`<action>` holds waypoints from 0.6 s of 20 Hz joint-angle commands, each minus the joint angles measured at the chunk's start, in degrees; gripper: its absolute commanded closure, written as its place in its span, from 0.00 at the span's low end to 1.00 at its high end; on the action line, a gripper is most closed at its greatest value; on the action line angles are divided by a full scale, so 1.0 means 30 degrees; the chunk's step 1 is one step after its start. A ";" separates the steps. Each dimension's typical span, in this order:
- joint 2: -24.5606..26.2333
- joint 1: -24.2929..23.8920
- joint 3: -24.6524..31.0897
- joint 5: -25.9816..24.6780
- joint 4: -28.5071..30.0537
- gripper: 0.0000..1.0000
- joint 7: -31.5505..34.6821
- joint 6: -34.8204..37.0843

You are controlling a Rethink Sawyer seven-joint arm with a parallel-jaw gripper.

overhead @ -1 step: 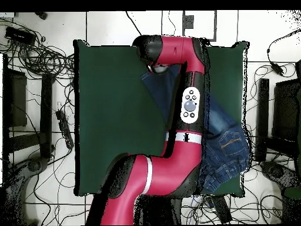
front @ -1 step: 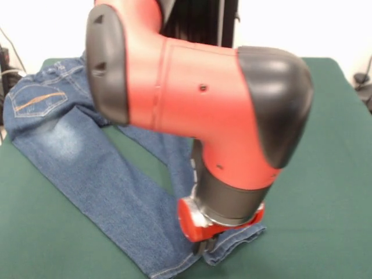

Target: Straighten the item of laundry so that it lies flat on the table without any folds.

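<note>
- Jeans: small blue denim pair lying on the green table. The waistband and an orange-stitched back pocket sit at one corner of the table; the legs run diagonally away from it toward the middle.
- Legs: they appear to part near the seat, with a wedge of green cloth showing between them. The cuffs lie side by side beneath the arm's wrist.
- Gripper: down at the cuff end, only dark tips showing under the red wrist ring. It is shut; whether it is clamped on the cloth, I cannot tell.
- Overhead view: the arm covers the middle of the jeans; the waist end lies close to the table's edge.
- Handling, as a judgement: light, soft denim, limp yet thick at seams; it should drag without slipping. Hems or waistband offer the firmest hold.
</note>
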 commanded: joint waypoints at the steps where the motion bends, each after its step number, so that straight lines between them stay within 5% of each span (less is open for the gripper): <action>1: 0.0343 0.0917 0.0376 0.0095 0.2969 1.00 0.4051 -0.1528; 12: 0.0471 0.1103 0.0318 -0.0005 0.2653 1.00 0.4016 -0.0997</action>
